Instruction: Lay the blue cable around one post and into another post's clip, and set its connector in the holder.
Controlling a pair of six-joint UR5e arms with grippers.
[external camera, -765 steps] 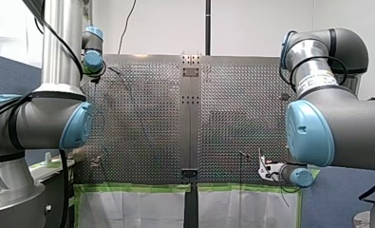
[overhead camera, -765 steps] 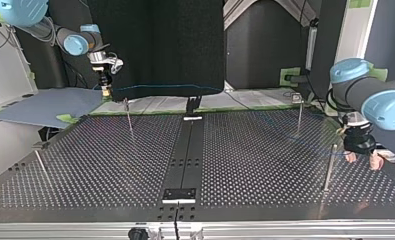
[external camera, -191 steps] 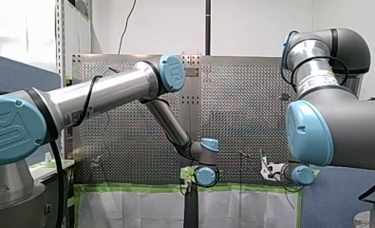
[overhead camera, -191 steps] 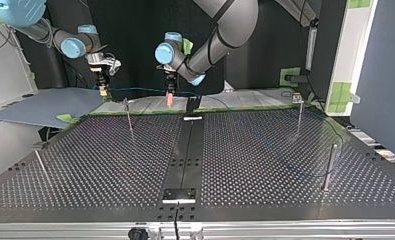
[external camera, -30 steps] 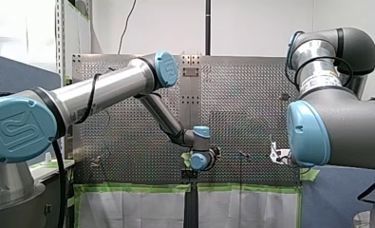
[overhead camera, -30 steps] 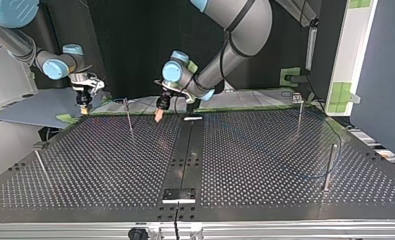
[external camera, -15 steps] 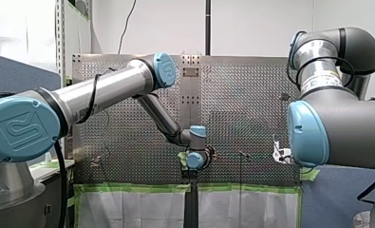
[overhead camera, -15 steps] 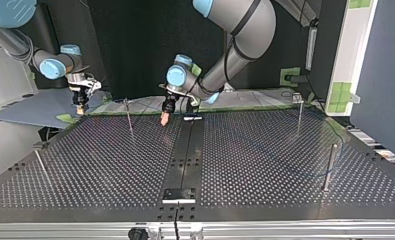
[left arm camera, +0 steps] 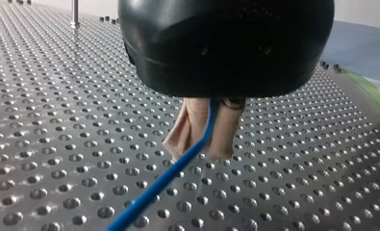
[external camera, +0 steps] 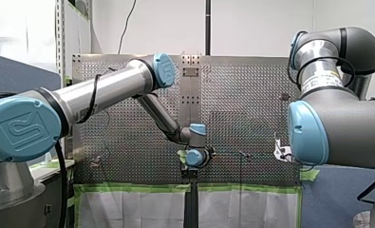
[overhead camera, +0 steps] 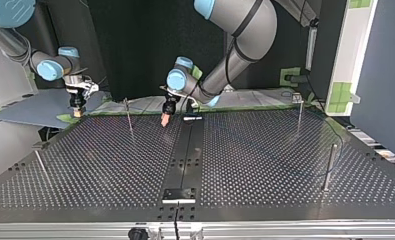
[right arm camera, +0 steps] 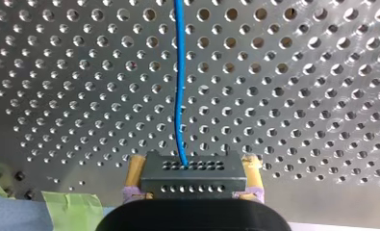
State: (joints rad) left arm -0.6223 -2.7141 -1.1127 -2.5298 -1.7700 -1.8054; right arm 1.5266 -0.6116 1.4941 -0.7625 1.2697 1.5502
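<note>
While the left gripper (left arm camera: 204,144) pinched the cable (left arm camera: 175,168) and the right gripper (right arm camera: 193,169) clamped the connector (right arm camera: 193,179), pulling apart too far risked jerking the cable free.

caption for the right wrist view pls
Yellow-padded right jaws clamp a black connector block, its blue cable running ahead over the perforated metal table

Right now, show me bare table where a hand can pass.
Bare, in the top view: between the centre strip, the thin post and the leftmost post. Crowded: the far edge, where my left gripper and right gripper hold the blue cable and connector.
</note>
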